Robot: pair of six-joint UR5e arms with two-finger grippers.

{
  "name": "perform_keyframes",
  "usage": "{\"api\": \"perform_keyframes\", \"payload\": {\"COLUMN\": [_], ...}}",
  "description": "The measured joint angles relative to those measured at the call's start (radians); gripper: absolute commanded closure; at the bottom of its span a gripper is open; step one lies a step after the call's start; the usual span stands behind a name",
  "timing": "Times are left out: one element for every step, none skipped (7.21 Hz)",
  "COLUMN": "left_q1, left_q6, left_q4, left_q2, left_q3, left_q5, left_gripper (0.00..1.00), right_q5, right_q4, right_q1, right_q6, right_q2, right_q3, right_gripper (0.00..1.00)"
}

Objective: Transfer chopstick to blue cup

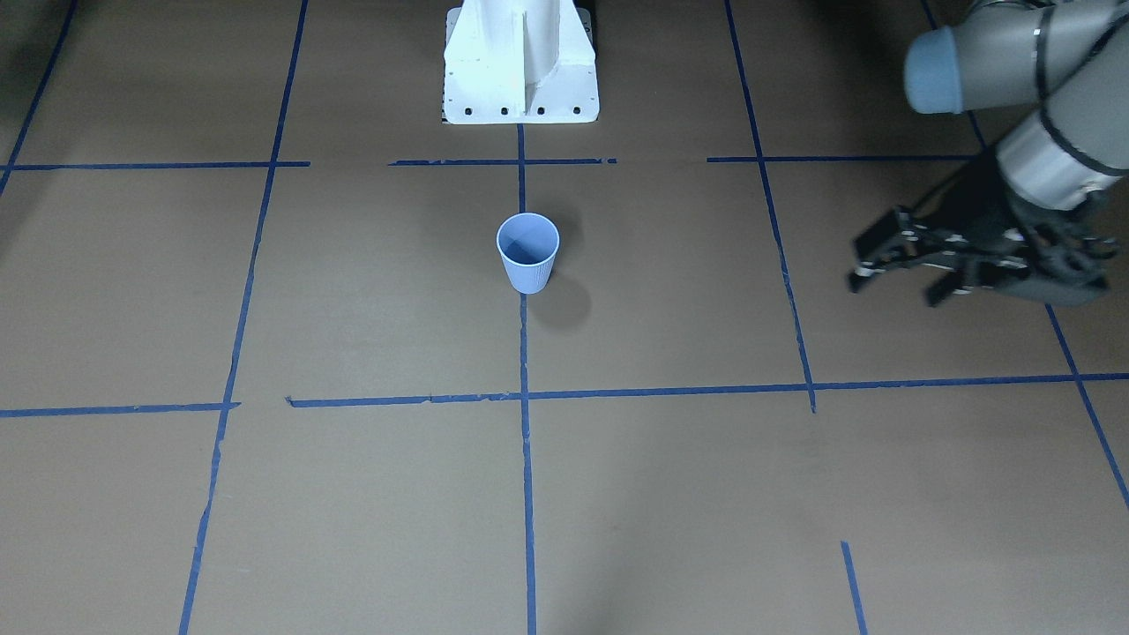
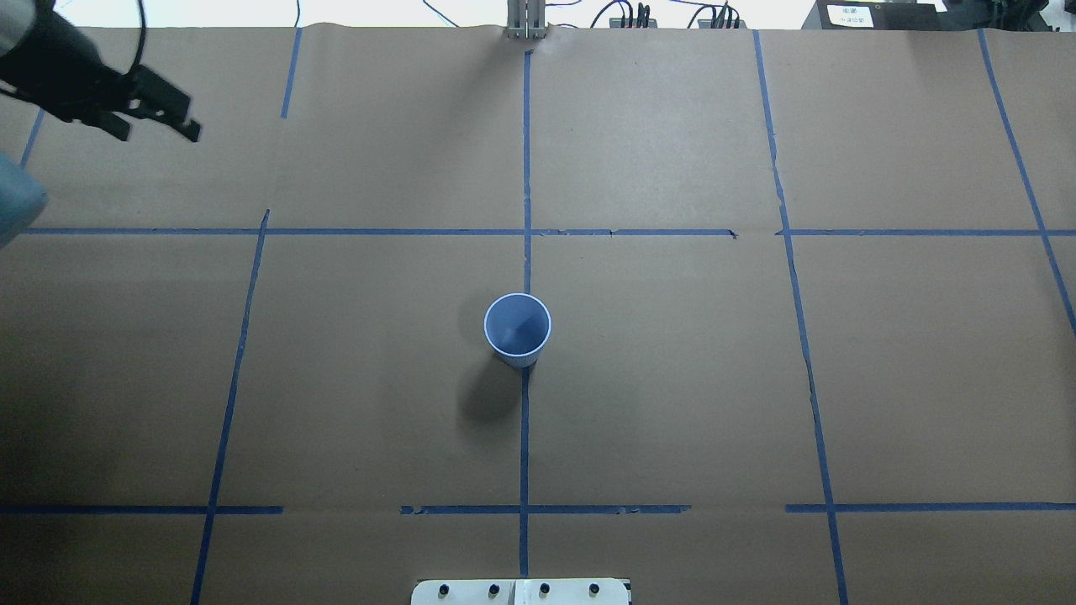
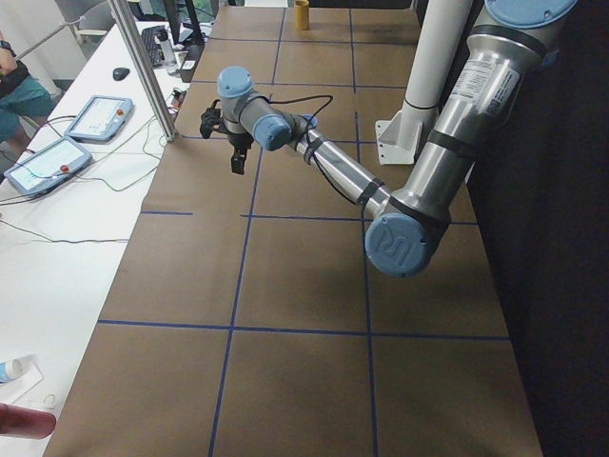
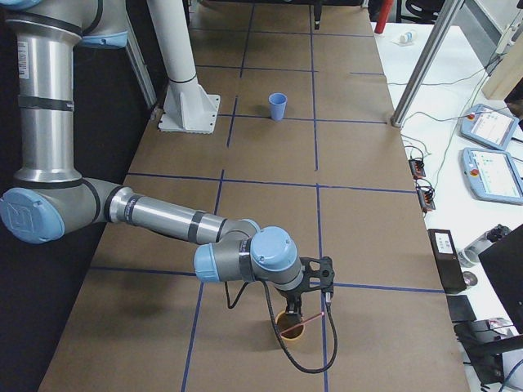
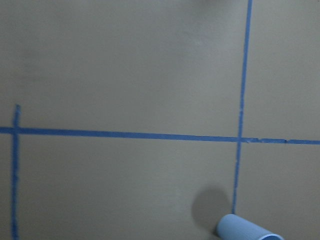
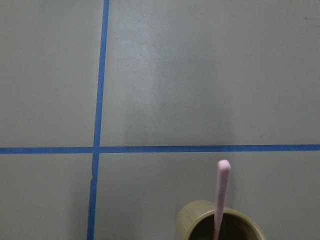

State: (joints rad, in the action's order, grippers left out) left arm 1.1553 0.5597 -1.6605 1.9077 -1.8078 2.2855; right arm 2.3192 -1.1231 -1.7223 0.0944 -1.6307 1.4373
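The blue cup (image 1: 527, 251) stands upright and empty near the table's middle; it also shows in the overhead view (image 2: 517, 329), the exterior right view (image 4: 278, 106) and at the bottom edge of the left wrist view (image 5: 247, 231). A pale pink chopstick (image 6: 221, 192) stands in a tan cup (image 6: 217, 224), its end poking above the rim. My right gripper (image 4: 315, 282) hovers just above that tan cup (image 4: 290, 327); it is open. My left gripper (image 1: 900, 287) is open and empty, raised far from the blue cup, also in the overhead view (image 2: 160, 130).
Blue tape lines grid the brown paper table. The white robot base (image 1: 520, 66) stands behind the blue cup. Teach pendants (image 4: 490, 151) and cables lie on the side bench beyond the table's edge.
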Motion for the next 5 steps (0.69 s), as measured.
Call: {"api": "perform_keyframes", "payload": {"left_q1": [0.024,0.06,0.091,0.107,0.113], "left_q6": [-0.134,-0.245,-0.316,-0.348,-0.359], "left_q4": [0.005,0.008,0.009,0.01,0.01], "left_q2": [-0.057,-0.102,-0.132,-0.147,-0.156], "left_q3": [-0.004,-0.001,0.001,0.002,0.002], "left_q5": [-0.059,-0.086,-0.095,-0.098,-0.099], "left_gripper": [0.0,0.0,0.0,0.0,0.0], "right_q5": [-0.023,-0.036,-0.041,-0.043,-0.044], "right_q4": [0.009,0.024,0.07,0.142,0.192], "right_q1": [-0.001,-0.001,-0.001,-0.001,0.0], "right_q6": [0.007,0.022,0.046,0.082,0.113], "right_q2": [0.006,0.015,0.028,0.047,0.061], "right_q3": [-0.01,-0.03,-0.076,-0.143,-0.191], "right_gripper": [0.0,0.0,0.0,0.0,0.01]}}
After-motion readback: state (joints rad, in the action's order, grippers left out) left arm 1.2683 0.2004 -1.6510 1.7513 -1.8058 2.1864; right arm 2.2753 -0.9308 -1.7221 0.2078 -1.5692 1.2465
